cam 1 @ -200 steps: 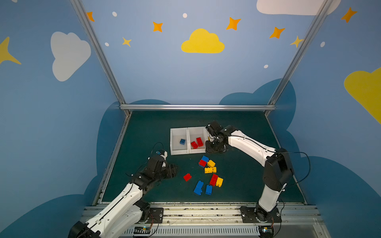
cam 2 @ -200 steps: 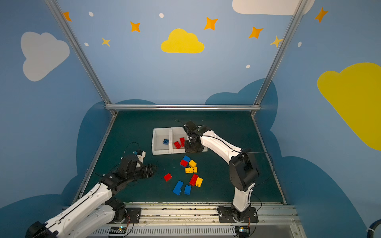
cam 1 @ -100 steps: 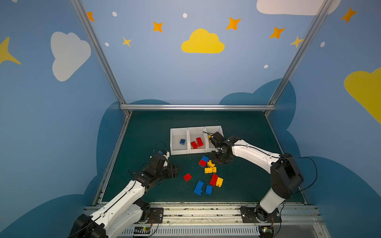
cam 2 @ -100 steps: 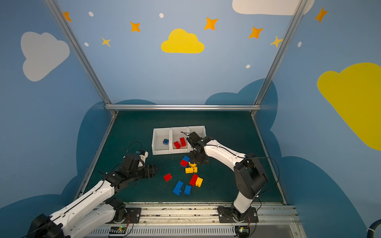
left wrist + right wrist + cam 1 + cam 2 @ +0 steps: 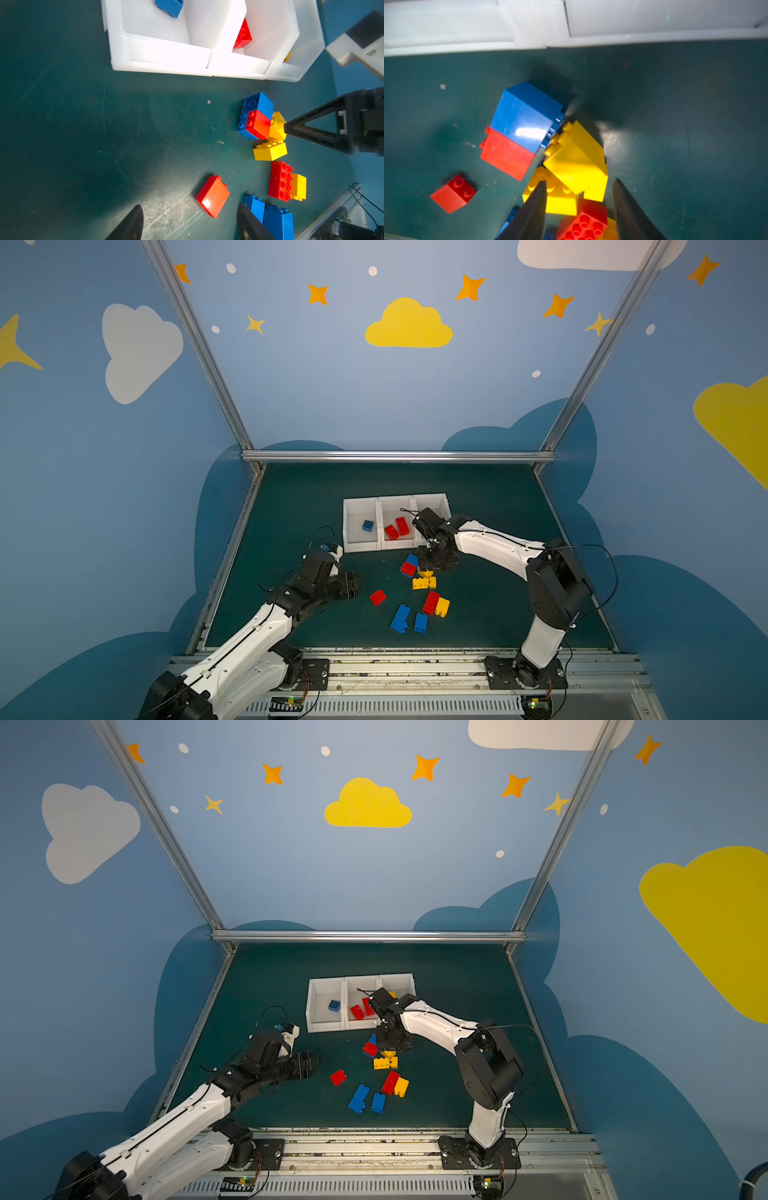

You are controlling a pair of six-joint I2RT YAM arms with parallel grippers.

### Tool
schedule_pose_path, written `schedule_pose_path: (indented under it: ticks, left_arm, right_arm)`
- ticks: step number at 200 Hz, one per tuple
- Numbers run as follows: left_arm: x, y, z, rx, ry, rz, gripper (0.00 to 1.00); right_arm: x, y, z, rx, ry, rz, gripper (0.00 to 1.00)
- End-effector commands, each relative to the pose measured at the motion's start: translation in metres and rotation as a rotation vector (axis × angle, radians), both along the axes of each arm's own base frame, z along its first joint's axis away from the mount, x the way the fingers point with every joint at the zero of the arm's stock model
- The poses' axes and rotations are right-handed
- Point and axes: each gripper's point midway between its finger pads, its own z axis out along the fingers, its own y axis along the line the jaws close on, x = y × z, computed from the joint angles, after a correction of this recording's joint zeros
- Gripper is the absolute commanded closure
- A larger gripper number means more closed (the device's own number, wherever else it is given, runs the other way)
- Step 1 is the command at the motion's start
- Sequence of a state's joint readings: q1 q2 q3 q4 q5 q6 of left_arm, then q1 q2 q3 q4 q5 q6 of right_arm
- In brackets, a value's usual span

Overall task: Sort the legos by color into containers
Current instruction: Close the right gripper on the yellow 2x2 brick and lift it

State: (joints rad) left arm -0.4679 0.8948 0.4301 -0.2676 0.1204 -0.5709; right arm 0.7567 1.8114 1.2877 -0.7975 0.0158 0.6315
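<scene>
Three white containers (image 5: 360, 548) stand joined in a row. The left one holds a blue lego (image 5: 368, 525), the middle one two red legos (image 5: 397, 527), the right one a yellow lego (image 5: 392, 994). Loose legos lie on the green mat in front. My right gripper (image 5: 579, 180) is open and points down over a tilted yellow lego (image 5: 577, 158), one finger on each side of it. Beside that brick lie a blue and a red lego (image 5: 517, 137). My left gripper (image 5: 190, 207) is open and low over the mat, with a single red lego (image 5: 212, 196) just ahead of its fingertips.
A yellow oblong brick (image 5: 423, 583), a red oblong with a yellow brick (image 5: 436, 605) and two blue bricks (image 5: 409, 620) lie nearer the front. A metal rail (image 5: 395, 655) runs along the mat's front edge. Blue walls close in the sides and back.
My right gripper came away from the right bin, toward the front, and dropped to the loose pile over the tilted yellow brick. The left arm has barely moved.
</scene>
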Motion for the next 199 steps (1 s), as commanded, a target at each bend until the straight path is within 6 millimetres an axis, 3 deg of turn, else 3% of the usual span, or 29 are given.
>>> schedule_pose_path:
  ticks: [1,62,120,175,199]
  left_arm:
    - [0.002,-0.003,0.006,-0.019,-0.024,-0.006,0.29]
    - [0.001,-0.002,0.006,-0.014,-0.023,-0.005,0.29]
    - [0.001,-0.003,0.005,-0.012,-0.021,-0.006,0.29]
    - [0.001,-0.004,0.005,-0.011,-0.020,-0.008,0.29]
    - [0.002,-0.004,0.005,-0.012,-0.017,-0.008,0.29]
  right_arm:
    - [0.006,0.004,0.001,-0.018,-0.012,0.027,0.48]
    - [0.005,0.004,-0.012,-0.042,0.019,0.046,0.49]
    - [-0.001,-0.010,-0.022,-0.085,0.037,0.035,0.54]
    - [-0.006,-0.024,-0.025,-0.113,0.044,0.016,0.51]
    - [-0.008,-0.028,-0.029,-0.123,0.053,0.012,0.56]
